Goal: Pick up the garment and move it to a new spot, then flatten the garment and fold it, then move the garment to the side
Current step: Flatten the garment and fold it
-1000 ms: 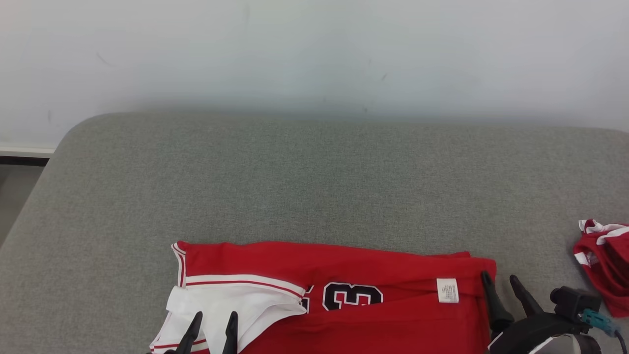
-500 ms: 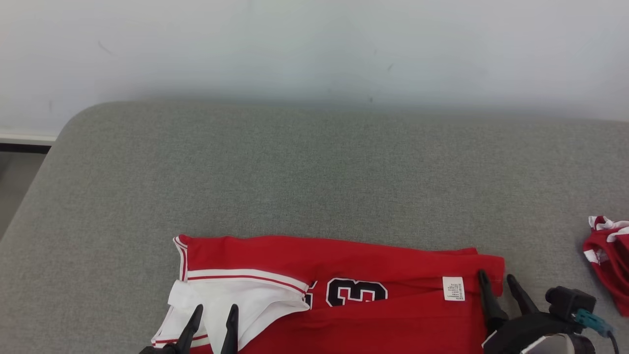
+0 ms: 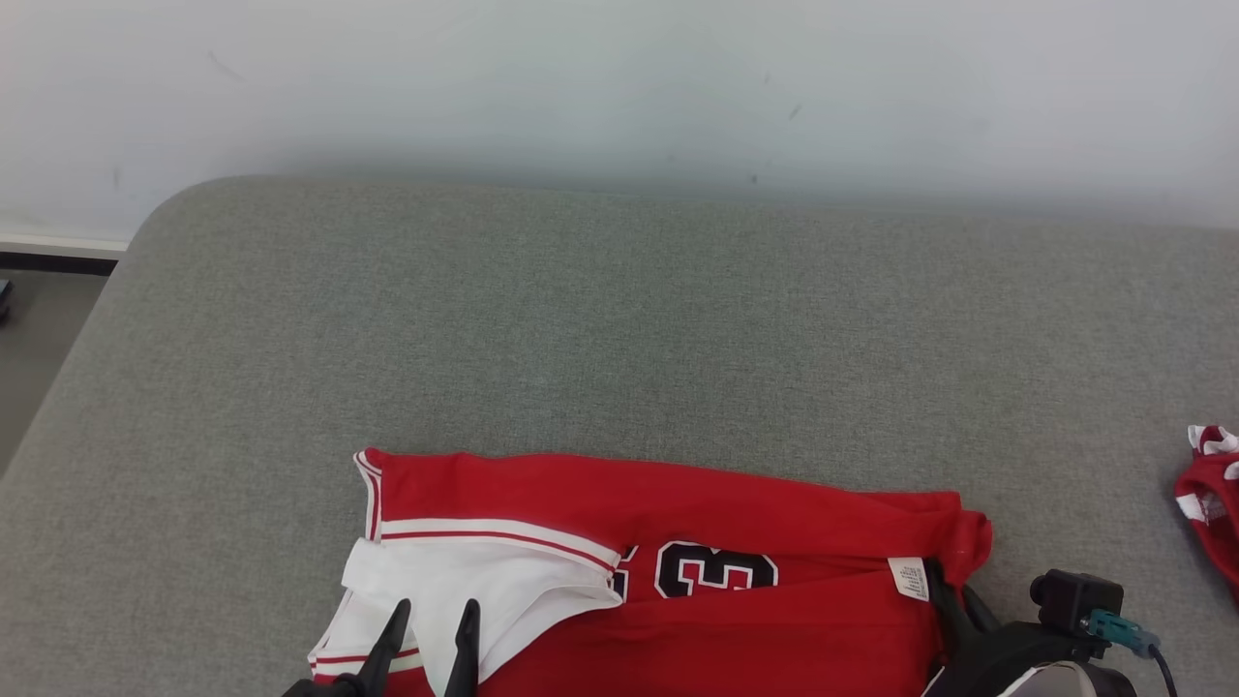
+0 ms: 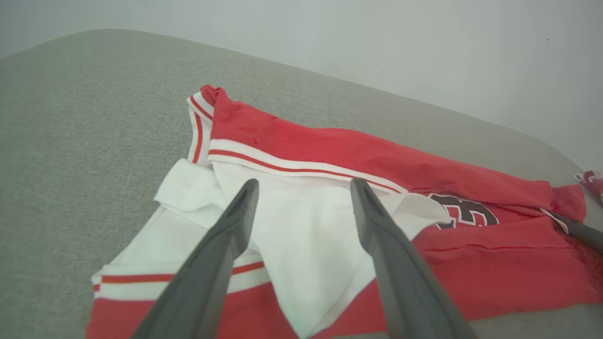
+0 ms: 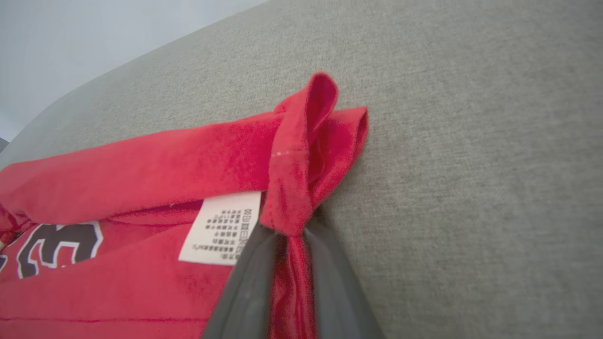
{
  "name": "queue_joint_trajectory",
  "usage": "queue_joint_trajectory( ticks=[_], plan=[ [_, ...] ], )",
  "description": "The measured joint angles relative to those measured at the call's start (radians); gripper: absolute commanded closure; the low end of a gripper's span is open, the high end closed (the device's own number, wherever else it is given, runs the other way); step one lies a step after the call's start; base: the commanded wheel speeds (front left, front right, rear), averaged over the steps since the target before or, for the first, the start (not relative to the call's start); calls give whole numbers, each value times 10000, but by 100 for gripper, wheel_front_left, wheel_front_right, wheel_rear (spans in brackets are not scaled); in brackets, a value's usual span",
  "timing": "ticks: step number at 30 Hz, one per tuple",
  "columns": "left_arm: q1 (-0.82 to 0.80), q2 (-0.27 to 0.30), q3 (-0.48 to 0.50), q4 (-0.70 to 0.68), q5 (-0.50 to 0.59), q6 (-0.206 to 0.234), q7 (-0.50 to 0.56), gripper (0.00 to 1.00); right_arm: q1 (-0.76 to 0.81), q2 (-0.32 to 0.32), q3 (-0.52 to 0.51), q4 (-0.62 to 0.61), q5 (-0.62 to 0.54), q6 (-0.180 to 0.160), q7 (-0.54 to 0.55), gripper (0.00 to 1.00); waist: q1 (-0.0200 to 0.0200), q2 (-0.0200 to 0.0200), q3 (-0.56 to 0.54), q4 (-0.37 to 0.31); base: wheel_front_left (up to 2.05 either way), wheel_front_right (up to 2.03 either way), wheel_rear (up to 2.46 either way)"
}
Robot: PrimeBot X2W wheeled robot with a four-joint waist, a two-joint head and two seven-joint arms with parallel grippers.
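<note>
The garment (image 3: 678,503) is a red jersey with white striped trim and a black number, lying flat on the grey cushion (image 3: 619,319) near its front edge. My right gripper (image 3: 953,595) is shut on the garment's right hem; in the right wrist view the red fold (image 5: 306,141) is pinched between the fingers (image 5: 245,287), beside the white care label (image 5: 221,226). My left gripper (image 3: 436,608) hovers open over the white inner panel (image 4: 301,226) at the garment's left end, its fingers (image 4: 235,221) spread wide with nothing between them.
A second red and white garment (image 3: 1210,494) lies at the cushion's far right edge. A pale wall (image 3: 619,87) stands behind the cushion. The cushion's rounded left corner drops to the floor (image 3: 19,329). Bare grey fabric stretches behind the jersey.
My right gripper has closed on the garment's right hem, bunching it up between the fingers. The head camera has shifted a little. My left gripper stays open in place.
</note>
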Motion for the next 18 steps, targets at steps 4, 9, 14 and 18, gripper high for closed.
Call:
queue_joint_trajectory(
  ticks=[4,9,14,18],
  plan=[
    [-8,0,-102,-44,-48,0,0,0,12,-96,359,40,153,2,13,100,0,-1,15,-39,0,0,0],
    [-61,-4,-58,-54,-61,0,0,0,-113,-274,286,257,221,31,-161,100,0,0,8,-105,0,0,0],
    [-63,-25,-17,-50,-77,0,0,0,-402,-708,-654,410,-31,13,-236,100,1,1,-33,-157,0,0,0],
    [-27,-38,23,-40,-117,0,0,0,-374,-723,-1438,-606,-627,2,-249,100,1,0,-93,-231,0,0,0]
  ],
)
